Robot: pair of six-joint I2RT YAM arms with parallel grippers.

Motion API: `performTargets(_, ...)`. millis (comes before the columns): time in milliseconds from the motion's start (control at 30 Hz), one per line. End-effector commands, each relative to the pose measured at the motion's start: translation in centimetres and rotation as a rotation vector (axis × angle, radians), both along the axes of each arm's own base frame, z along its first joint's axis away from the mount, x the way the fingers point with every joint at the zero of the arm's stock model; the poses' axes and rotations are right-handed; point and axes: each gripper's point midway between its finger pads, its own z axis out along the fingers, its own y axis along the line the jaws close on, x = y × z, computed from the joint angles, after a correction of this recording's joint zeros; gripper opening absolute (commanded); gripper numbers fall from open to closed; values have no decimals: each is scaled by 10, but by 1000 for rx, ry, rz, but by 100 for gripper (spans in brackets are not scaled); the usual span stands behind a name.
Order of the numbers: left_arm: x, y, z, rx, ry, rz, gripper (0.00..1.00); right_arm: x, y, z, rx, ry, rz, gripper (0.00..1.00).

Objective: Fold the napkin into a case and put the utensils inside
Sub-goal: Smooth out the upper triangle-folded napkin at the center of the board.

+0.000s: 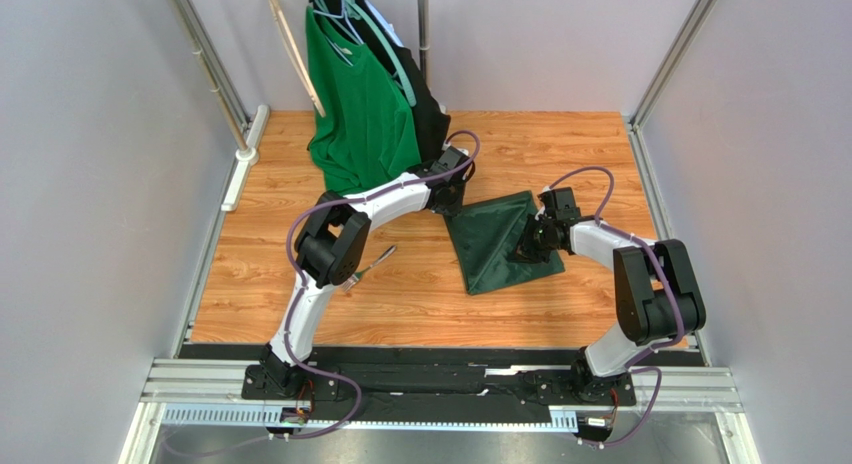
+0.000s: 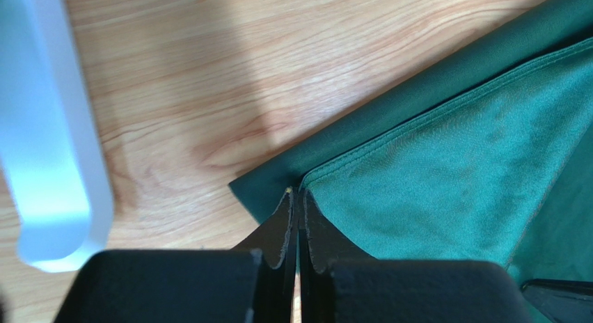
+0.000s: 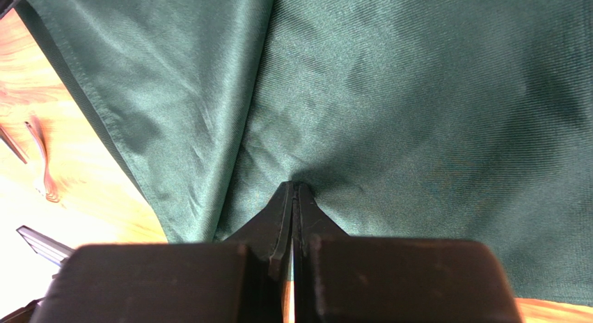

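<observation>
Grey walls close in a wooden table [image 1: 500, 319], with the two white-and-black arms bolted at its near edge and reaching inward from either side. At the back, a bright green T-shirt [image 1: 355, 104] hangs on a hanger with a black garment [image 1: 432, 114] just behind it, both hems reaching down to the wood. The napkin [image 1: 495, 244] lies right of the table's centre, between the two wrists. It is partly folded, with one layer turned over another, so it forms a rough square rather than a narrow pouch. The left gripper [image 2: 298, 198] sits at the cloth's far left corner, its fingers pressed together on the hemmed tip of the upper layer. The right gripper [image 3: 294, 192] is at the napkin's right side, its fingers likewise together and pinching a small pucker of fabric. The utensils [image 1: 372, 264] lie on bare wood left of the napkin, beside the left arm's elbow and apart from the cloth.
</observation>
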Motion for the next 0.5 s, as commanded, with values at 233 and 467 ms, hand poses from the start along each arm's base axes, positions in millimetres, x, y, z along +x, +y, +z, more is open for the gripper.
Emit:
performTargets(233,8,13,45,-24,-114,61,0,-4,-7,-14,-34,27,-10,0)
performTargets(467,12,12,28,-4,-84,56,0,0,-4,-8,-21,14,-4,0)
